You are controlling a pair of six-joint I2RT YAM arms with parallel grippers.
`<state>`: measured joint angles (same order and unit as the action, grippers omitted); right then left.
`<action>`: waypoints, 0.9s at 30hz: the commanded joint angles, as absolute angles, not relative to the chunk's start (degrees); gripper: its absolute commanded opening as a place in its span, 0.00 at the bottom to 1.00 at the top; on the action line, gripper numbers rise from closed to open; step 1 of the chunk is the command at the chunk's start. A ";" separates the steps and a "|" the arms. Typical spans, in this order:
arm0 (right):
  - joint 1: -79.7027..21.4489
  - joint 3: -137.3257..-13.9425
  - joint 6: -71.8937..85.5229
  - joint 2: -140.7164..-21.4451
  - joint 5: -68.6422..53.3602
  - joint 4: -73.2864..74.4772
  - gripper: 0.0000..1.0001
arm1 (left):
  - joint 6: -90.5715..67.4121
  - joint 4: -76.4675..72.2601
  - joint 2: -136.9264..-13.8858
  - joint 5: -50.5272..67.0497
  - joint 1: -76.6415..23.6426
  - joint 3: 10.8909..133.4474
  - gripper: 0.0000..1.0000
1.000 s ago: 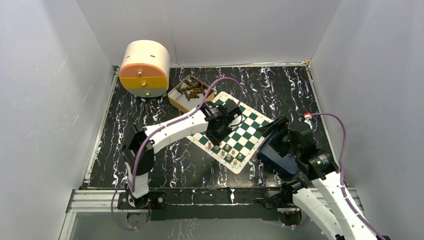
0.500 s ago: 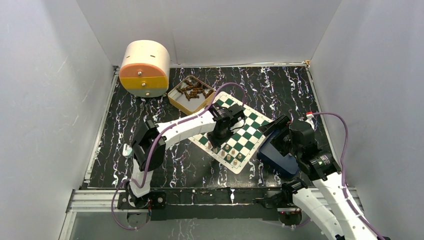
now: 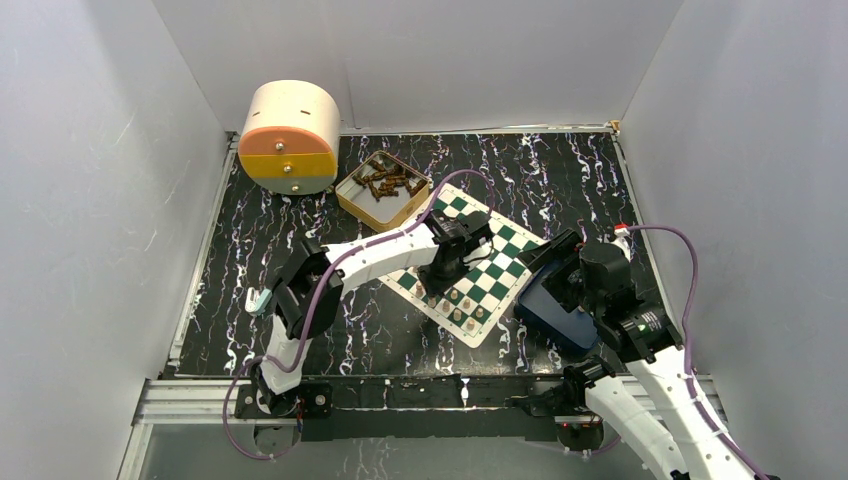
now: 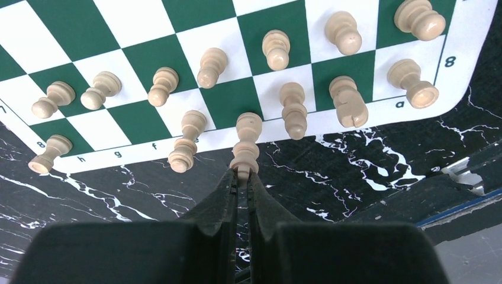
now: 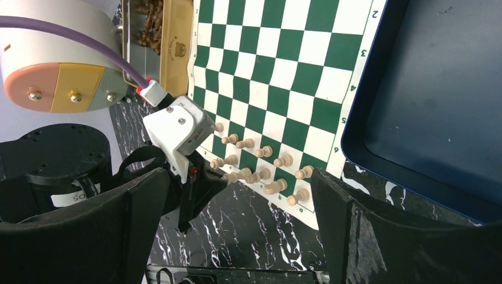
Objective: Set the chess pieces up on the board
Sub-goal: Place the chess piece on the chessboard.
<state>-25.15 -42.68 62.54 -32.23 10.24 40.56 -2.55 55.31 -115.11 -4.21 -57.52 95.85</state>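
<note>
Chess pieces: 13 small light tan turned wooden figures (image 4: 276,48) show in the left wrist view. They stand in 2 rows along the board's near edge.
Board: a thin mat (image 3: 505,255) of dark green and white checks with a white lettered border. It lies at an angle on the black marbled table (image 3: 300,220), mid-scene.
Piece at the tool: 1 tall piece (image 4: 245,139) in the near row, at the board's border.
Tray: a dark blue tray (image 3: 548,315) lies right of the board, its rim over the board's right border.
Box: an open tan box (image 3: 350,200) of dark brown pieces sits just beside the board's far-left corner.
Drum: a cream round container (image 3: 290,135) with an orange and yellow face sits far left.
In the way: neighbouring pieces stand close on both sides of the tall piece.
Left gripper: the left gripper (image 4: 240,177) has its fingers pressed together, tips at the tall piece's top. They hold it.
Right gripper: the right gripper (image 5: 240,176) has its fingers spread wide and holds nothing. It hovers by the tray's left rim.
</note>
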 commanded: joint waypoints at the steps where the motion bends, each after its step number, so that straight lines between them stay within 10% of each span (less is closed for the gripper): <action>1: -25.28 -45.29 61.48 -31.20 11.69 39.73 0.99 | -2.03 55.14 -114.58 -5.90 -57.74 97.57 0.00; 27: -25.31 -44.56 61.10 -31.77 11.87 38.62 0.99 | -1.60 53.97 -116.66 -7.47 -57.73 97.20 0.05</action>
